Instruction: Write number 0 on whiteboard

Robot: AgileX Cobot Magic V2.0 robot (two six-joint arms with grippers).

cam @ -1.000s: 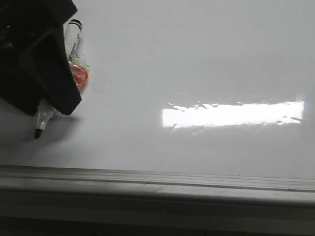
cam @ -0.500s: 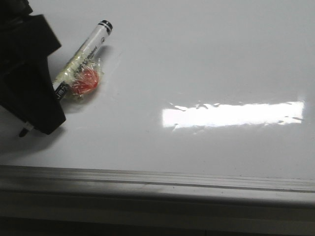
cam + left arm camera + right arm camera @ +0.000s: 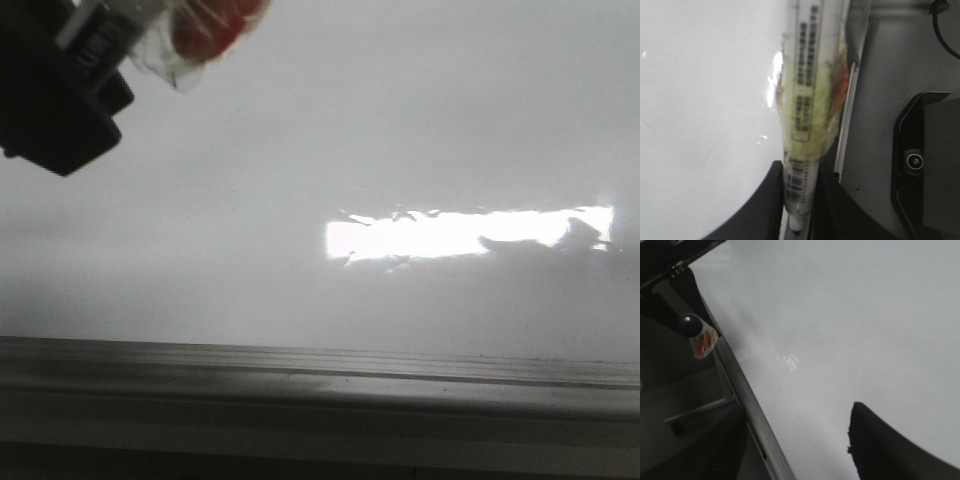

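One marker (image 3: 807,100) is the only tool in sight, a white cylinder printed with black text and barcode bars, its middle wrapped in crinkled clear tape over a yellowish layer with an orange-red patch. At the far left of the front view the left hand (image 3: 55,105), a matte black blocky shape, grips this marker; the left wrist view shows its two dark fingers (image 3: 765,205) closed on the barrel, with the marker's narrow end lying between them.

Rightwards spreads the whiteboard (image 3: 400,130), a broad, flat, glossy white sheet. A bright rectangular glare strip (image 3: 420,238) with ragged edges lies on it right of centre, a soft grey shadow crossing its right end. Faint hairline marks show on the board, but no drawn number 0 can be made out on it in any view. Along the near edge runs the grey metallic frame strip (image 3: 320,375), ribbed and dull.

On the right, the right wrist view shows both dark fingers of the right hand, set wide apart with nothing between them, so that hand is open.
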